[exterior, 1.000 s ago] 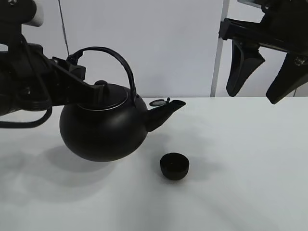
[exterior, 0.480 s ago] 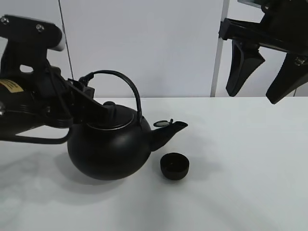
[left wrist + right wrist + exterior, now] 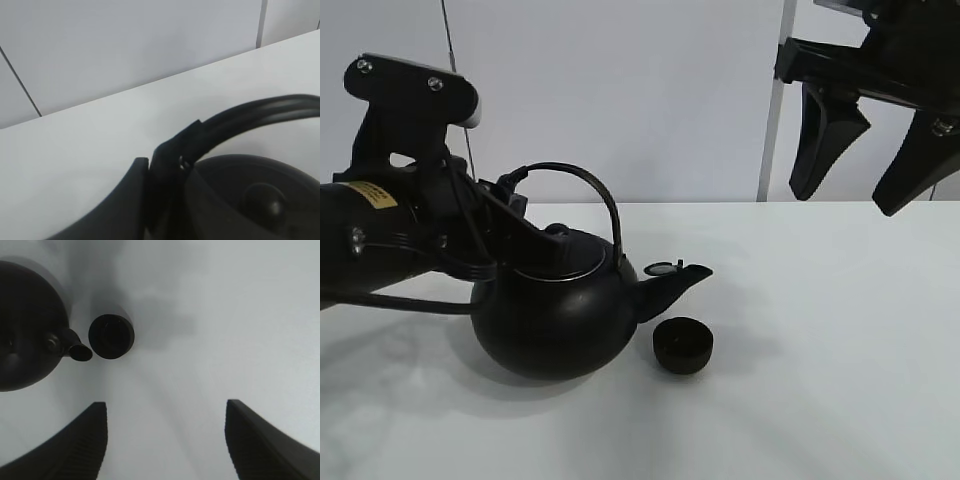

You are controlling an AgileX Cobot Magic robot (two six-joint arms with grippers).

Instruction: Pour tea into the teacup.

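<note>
The large black kettle [image 3: 555, 320] with an arched handle [image 3: 590, 190] sits low over the white table, upright, its spout [image 3: 678, 278] pointing right. My left gripper [image 3: 505, 215] is shut on the handle near its left base; the left wrist view shows a finger [image 3: 120, 200] against the handle [image 3: 250, 112] above the lid [image 3: 250, 197]. The small black teacup [image 3: 682, 345] stands on the table just below and slightly left of the spout tip. It also shows in the right wrist view [image 3: 111, 336] beside the spout [image 3: 80, 351]. My right gripper [image 3: 870, 160] hangs open and empty, high at the right.
The white table [image 3: 820, 330] stretches to the right and front of the cup. A white wall with a vertical post [image 3: 775, 100] stands behind. The left arm's body [image 3: 390, 240] fills the left side.
The left gripper has carried the kettle down and to the right, bringing the spout close to the teacup. The teacup and the right gripper have not moved.
</note>
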